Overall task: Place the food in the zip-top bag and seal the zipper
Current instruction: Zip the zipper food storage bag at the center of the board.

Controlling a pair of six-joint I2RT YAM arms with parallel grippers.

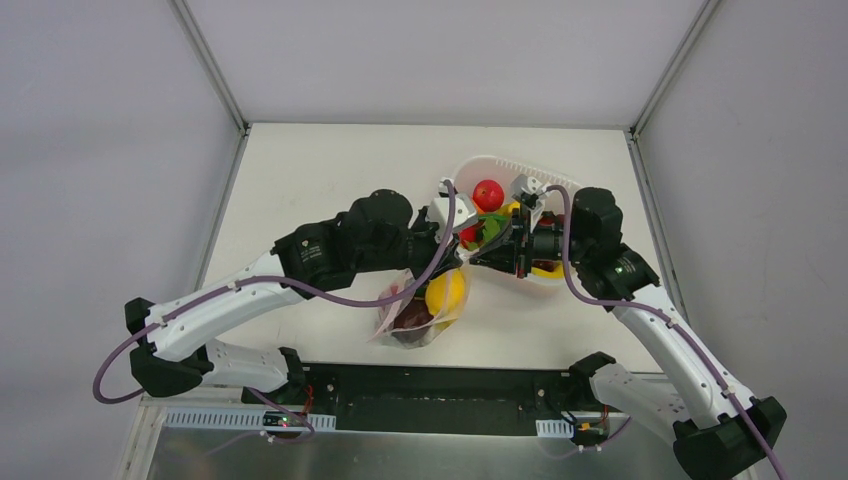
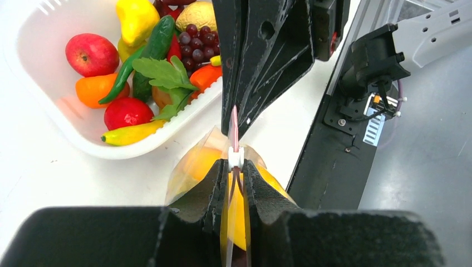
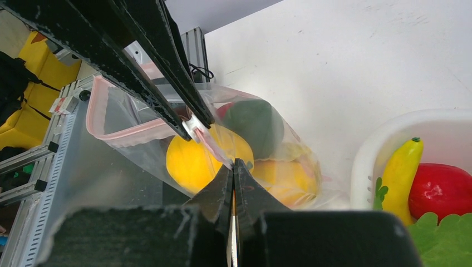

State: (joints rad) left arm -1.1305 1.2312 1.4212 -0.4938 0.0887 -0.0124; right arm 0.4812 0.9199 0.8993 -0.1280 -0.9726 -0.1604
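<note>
The clear zip-top bag (image 1: 398,318) hangs between both grippers just above the table. It holds a yellow fruit (image 1: 445,292), a dark purple piece (image 1: 412,318) and more food. My left gripper (image 2: 236,167) is shut on the pink-red zipper (image 2: 234,125) at its white slider (image 2: 236,158). My right gripper (image 3: 233,166) is shut on the zipper's end at the bag's corner. In the right wrist view the zipper (image 3: 128,130) curves open to the left of the slider (image 3: 192,127), over the yellow fruit (image 3: 192,161) and a dark round piece (image 3: 256,125). The grippers nearly touch.
A white ribbed basket (image 1: 500,160) stands behind the grippers at back right with more food: a red apple (image 2: 92,54), orange, green and yellow pieces and purple grapes. The black base rail (image 2: 323,167) runs along the table's near edge.
</note>
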